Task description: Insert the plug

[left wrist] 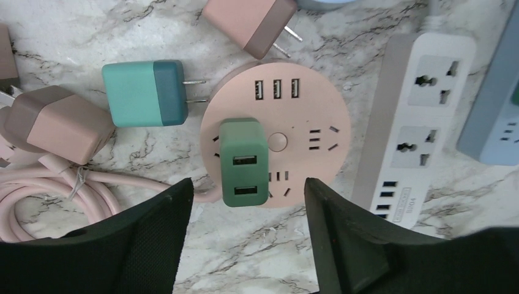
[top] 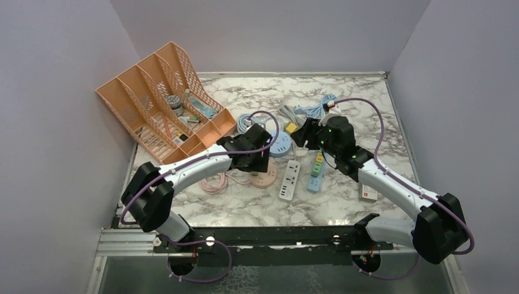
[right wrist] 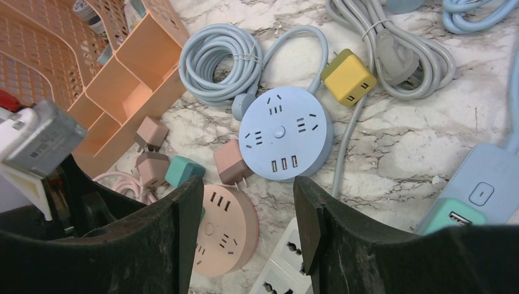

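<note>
A green plug [left wrist: 243, 162] with two USB ports stands upright in a socket of the round pink power strip [left wrist: 306, 110], its prongs hidden. My left gripper [left wrist: 246, 184] hangs just above it, open, its black fingers either side of the plug and not touching it. In the top view the left gripper [top: 257, 160] is over the pink strip [top: 267, 179]. My right gripper [right wrist: 248, 184] is open and holds nothing, raised near the round blue strip [right wrist: 284, 131]; from above the right gripper [top: 304, 131] sits right of the left one.
Loose on the marble lie a teal plug [left wrist: 144, 93], three pink-brown plugs [left wrist: 58, 125] [left wrist: 251, 24] and a yellow plug [right wrist: 349, 76]. A white power strip [left wrist: 416, 116] lies right of the pink one. An orange file rack [top: 160, 98] stands at the back left.
</note>
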Controlling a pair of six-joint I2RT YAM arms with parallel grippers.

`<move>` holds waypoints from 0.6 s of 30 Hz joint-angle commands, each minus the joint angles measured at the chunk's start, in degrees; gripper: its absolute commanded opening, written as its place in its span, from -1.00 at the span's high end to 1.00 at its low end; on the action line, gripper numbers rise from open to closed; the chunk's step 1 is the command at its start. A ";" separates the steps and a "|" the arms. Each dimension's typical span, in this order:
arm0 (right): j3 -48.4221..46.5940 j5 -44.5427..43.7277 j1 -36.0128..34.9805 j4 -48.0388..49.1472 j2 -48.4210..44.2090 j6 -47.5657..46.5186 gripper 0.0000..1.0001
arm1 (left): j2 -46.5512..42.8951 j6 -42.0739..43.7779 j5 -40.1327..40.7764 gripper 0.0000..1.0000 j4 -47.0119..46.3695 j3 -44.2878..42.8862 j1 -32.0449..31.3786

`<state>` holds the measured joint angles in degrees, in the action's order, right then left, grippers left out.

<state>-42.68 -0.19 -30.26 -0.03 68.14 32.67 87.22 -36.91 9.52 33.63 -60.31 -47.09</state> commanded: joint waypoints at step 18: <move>-0.58 -2.17 0.03 0.12 -0.55 -1.10 -0.10 | 3.33 -1.65 0.50 -0.31 -1.76 -3.34 10.68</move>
<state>-42.68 -0.40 -30.26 -0.03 68.14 32.67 86.87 -40.36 11.33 33.28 -62.08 -36.60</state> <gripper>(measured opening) 0.551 0.655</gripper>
